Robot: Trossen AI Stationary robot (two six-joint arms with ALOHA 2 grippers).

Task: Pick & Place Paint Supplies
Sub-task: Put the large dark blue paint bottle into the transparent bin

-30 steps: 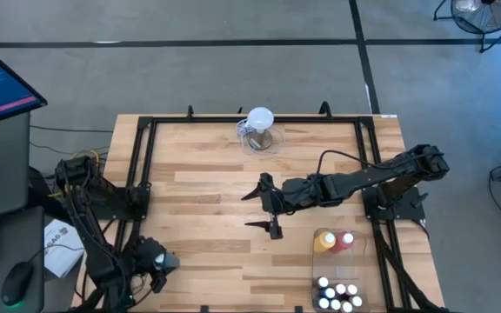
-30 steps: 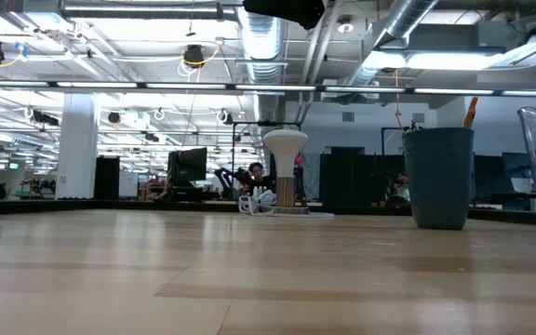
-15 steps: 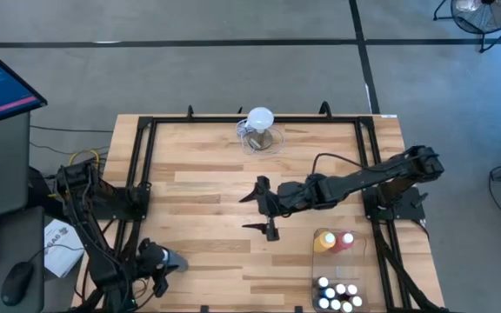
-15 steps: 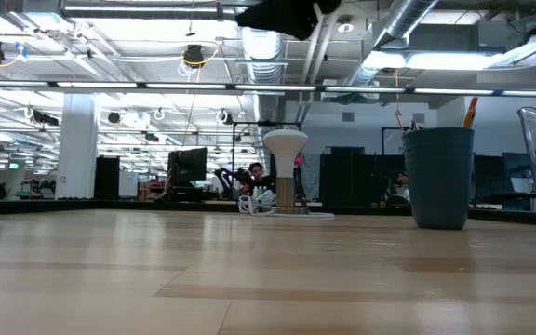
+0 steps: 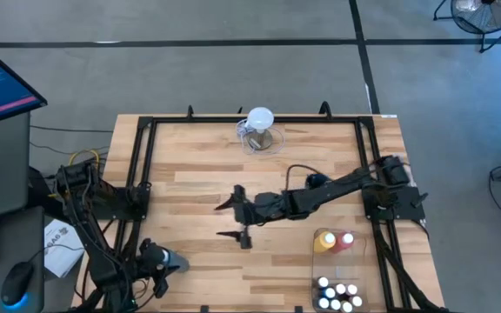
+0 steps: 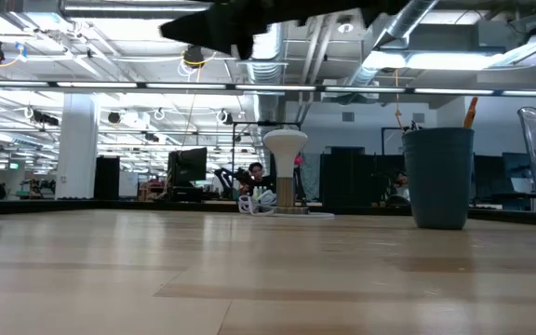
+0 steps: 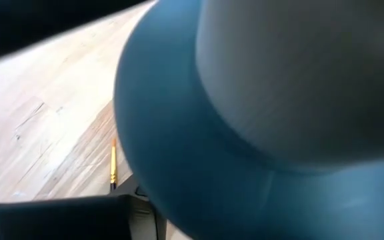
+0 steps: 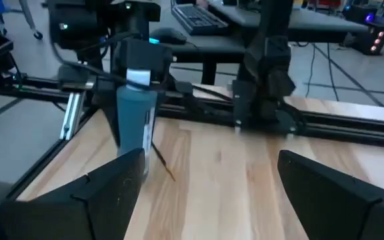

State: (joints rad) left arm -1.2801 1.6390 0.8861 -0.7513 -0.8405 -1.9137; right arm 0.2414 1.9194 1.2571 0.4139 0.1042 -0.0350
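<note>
My left gripper (image 5: 165, 261) clamps the blue squeeze bottle (image 8: 137, 115) upright at the table's (image 5: 198, 183) near left corner, a paintbrush (image 7: 113, 162) lying beside it. My right gripper (image 5: 233, 219) hovers open above mid-table.

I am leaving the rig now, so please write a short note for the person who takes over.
Left pincer: shut on the blue bottle, at the table's left front edge.
Right pincer: open, empty, above mid-table.
Done, apparently: yellow bottle, red bottle and small white-capped bottles are in the clear tray, right front.
Left: blue bottle, and the paintbrush lying beside it.
</note>
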